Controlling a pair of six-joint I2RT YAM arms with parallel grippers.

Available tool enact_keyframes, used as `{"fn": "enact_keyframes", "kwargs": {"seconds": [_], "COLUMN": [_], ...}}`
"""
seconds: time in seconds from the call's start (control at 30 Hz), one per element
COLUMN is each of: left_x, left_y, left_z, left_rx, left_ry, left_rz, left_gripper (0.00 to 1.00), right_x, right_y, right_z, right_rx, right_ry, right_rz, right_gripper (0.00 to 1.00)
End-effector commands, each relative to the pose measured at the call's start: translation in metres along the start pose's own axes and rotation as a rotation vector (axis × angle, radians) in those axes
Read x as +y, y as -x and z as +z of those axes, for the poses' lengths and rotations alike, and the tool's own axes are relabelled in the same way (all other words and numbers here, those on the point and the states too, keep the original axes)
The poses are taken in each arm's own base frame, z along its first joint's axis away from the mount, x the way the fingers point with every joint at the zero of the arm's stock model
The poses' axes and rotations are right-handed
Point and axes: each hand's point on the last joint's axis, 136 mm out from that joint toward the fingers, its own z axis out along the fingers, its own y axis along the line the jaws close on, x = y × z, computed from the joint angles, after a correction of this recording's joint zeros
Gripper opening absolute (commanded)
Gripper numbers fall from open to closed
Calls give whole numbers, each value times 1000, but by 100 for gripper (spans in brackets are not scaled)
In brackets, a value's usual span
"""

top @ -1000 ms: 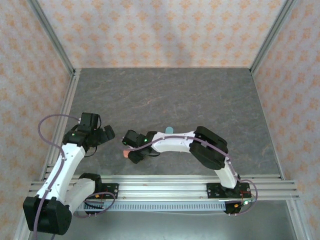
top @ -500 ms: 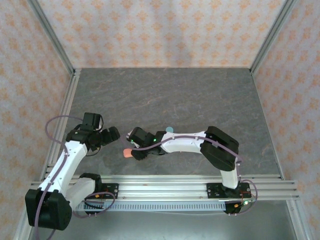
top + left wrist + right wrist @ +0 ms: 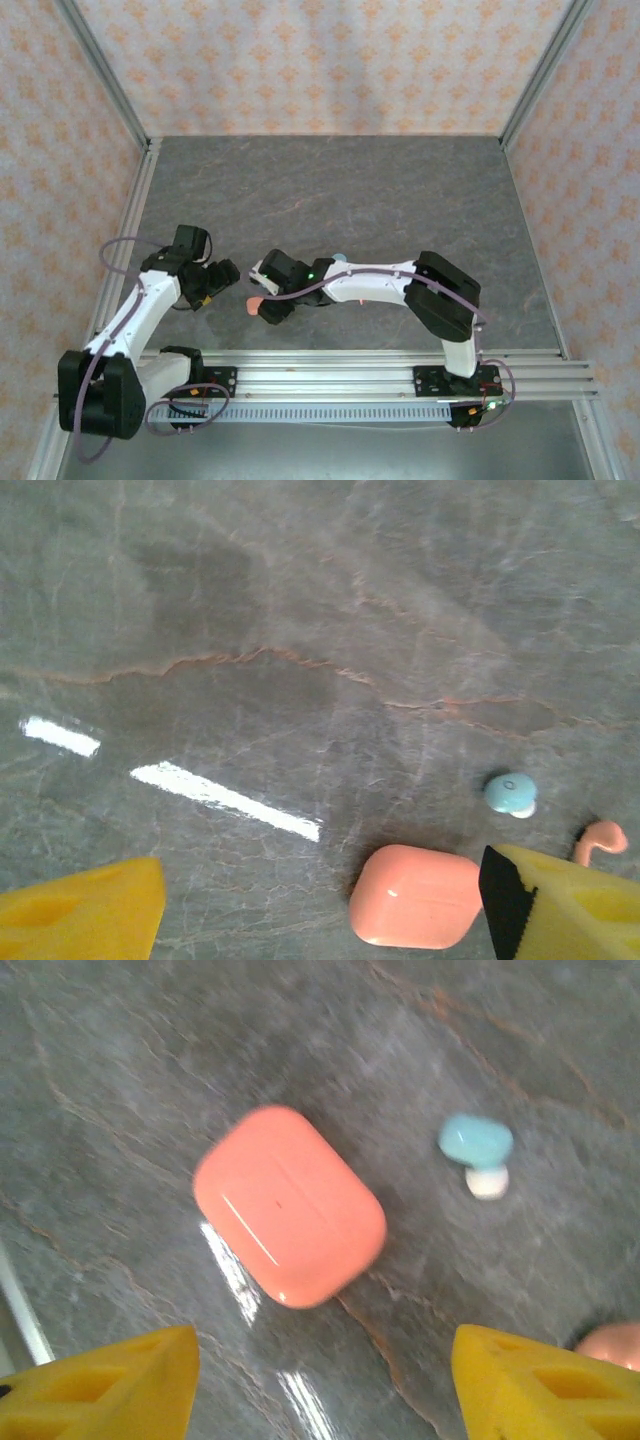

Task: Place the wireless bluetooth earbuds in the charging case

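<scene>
The right fingers [image 3: 110,1380] have just spread, leaving the shut coral case [image 3: 290,1205] free on the surface [image 3: 120,1070]. A teal earbud [image 3: 477,1145] lies at its 2 o'clock, uninserted. The left fingers [image 3: 80,910] hang released.

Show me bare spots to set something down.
Free: the far half of the table to the back wall, and right of the right arm. Crowded: near centre-left, where left gripper, right gripper, coral case and teal earbud gather.
</scene>
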Motion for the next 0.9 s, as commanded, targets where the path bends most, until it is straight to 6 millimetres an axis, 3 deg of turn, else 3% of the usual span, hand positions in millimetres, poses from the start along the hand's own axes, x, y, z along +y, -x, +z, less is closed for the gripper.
{"fn": "enact_keyframes", "kwargs": {"seconds": [0.0,0.13,0.3,0.87], "left_x": [12,11,10,21], "left_y": [-11,-15,-9,-3], "left_z": [5,16,12,0], "left_rx": [87,139,108,69], "left_ry": [94,104,103,117], "left_rz": [-110,-139,-152,-159], "left_gripper": [81,81,81,84], "right_x": [9,16,19,11], "right_y": [-2,-3,-10,-2], "right_z": [3,7,14,38], "right_rx": [52,67,127,177], "right_ry": [48,80,117,96], "right_rz": [-145,-287,-386,-525], "right_gripper": [70,70,72,75]}}
